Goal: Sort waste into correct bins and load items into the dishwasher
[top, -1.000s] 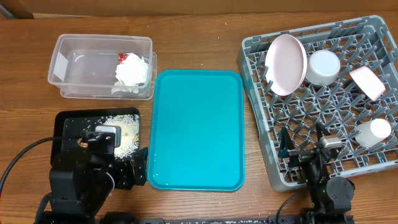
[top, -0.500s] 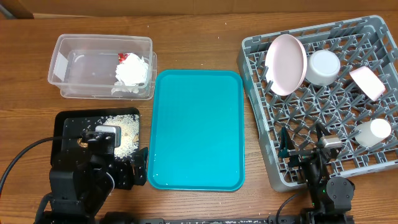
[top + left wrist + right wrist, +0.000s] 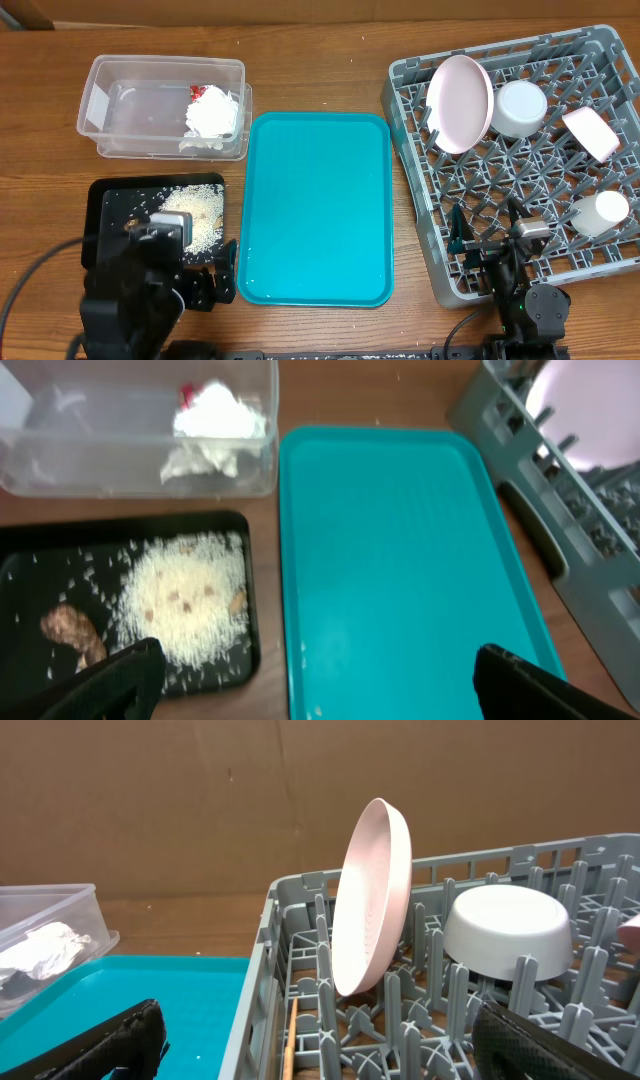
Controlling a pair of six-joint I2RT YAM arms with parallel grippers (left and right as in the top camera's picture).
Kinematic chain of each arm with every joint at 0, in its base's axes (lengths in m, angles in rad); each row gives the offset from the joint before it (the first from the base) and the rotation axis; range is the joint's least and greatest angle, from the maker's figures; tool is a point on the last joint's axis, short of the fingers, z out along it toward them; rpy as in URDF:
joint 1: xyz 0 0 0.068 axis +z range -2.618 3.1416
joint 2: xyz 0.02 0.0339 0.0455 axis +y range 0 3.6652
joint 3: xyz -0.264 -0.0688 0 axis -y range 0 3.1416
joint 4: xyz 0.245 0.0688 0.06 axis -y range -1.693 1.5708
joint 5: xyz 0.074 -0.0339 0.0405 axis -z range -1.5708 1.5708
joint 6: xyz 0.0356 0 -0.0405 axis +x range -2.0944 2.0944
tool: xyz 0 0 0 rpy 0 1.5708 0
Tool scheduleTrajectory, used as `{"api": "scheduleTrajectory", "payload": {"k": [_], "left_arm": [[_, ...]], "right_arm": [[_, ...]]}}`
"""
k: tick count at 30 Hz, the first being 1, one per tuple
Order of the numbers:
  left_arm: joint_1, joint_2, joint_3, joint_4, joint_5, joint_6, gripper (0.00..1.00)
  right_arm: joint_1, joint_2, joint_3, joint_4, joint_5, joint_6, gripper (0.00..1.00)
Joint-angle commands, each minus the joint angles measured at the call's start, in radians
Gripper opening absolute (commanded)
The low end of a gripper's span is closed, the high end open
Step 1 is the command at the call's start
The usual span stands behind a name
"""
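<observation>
Crumpled white paper [image 3: 213, 112] with a red piece [image 3: 198, 92] lies in the clear tub [image 3: 130, 110]. Rice [image 3: 185, 595] and a brown scrap [image 3: 75, 632] lie on the black tray [image 3: 105, 205]. The grey rack [image 3: 420, 180] holds the pink plate [image 3: 460, 103] on edge, a white bowl [image 3: 521, 108], a pink bowl [image 3: 590, 132], a cup [image 3: 600, 213] and a chopstick [image 3: 291, 1040]. My left gripper [image 3: 320, 690] hangs open and empty, above the gap between the black tray and the teal tray. My right gripper [image 3: 330, 1045] stands open and empty over the rack's near left corner.
The teal tray [image 3: 318, 208] lies between the bins and the rack, bare but for a few specks. Both arms' bases sit at the table's front edge. A brown cardboard wall [image 3: 200, 800] rises behind the table.
My left arm has only just begun to move. The right arm has not moved.
</observation>
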Motion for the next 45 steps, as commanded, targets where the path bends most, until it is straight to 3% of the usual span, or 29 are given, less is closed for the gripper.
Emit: {"api": "scheduleTrajectory", "payload": {"k": [1, 9, 16, 20, 45], "left_arm": [[0.006, -0.123, -0.167, 0.108, -0.043, 0.008, 1.00], [0.006, -0.428, -0.655, 0.686, -0.056, 0.007, 1.00], [0.007, -0.497, -0.872, 1.009, -0.064, 0.008, 1.00], [0.007, -0.496, -0.936, 1.009, -0.069, 0.008, 1.00], [0.008, -0.496, -0.935, 1.006, -0.072, 0.008, 1.00]], "right_arm": [[0.006, -0.010, -0.010, 0.005, 0.013, -0.003, 1.00], [0.006, -0.010, -0.010, 0.005, 0.013, -0.003, 1.00], [0.006, -0.010, -0.010, 0.005, 0.013, -0.003, 1.00], [0.006, -0.010, -0.010, 0.005, 0.013, -0.003, 1.00], [0.006, -0.010, -0.010, 0.005, 0.013, -0.003, 1.00]]}}
